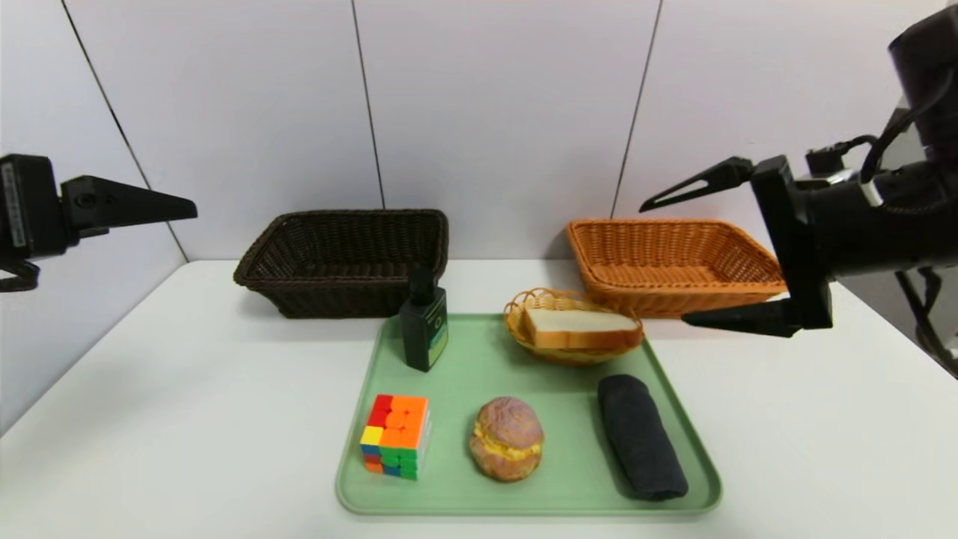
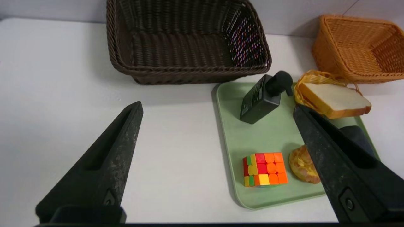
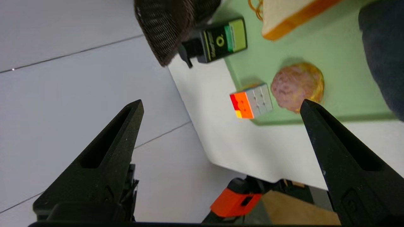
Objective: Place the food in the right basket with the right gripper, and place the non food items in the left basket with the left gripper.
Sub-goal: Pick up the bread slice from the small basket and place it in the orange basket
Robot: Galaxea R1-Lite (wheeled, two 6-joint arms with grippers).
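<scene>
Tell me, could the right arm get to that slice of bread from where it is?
Probably yes: the right gripper hangs open above the table, and nothing covers the bread, though the small basket's rim around it might hamper the jaws.

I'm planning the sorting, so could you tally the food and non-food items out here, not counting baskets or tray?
Food: 2 (bread slice, bun)
Non-food: 3 (bottle, puzzle cube, dark cloth)
Total: 5
</scene>
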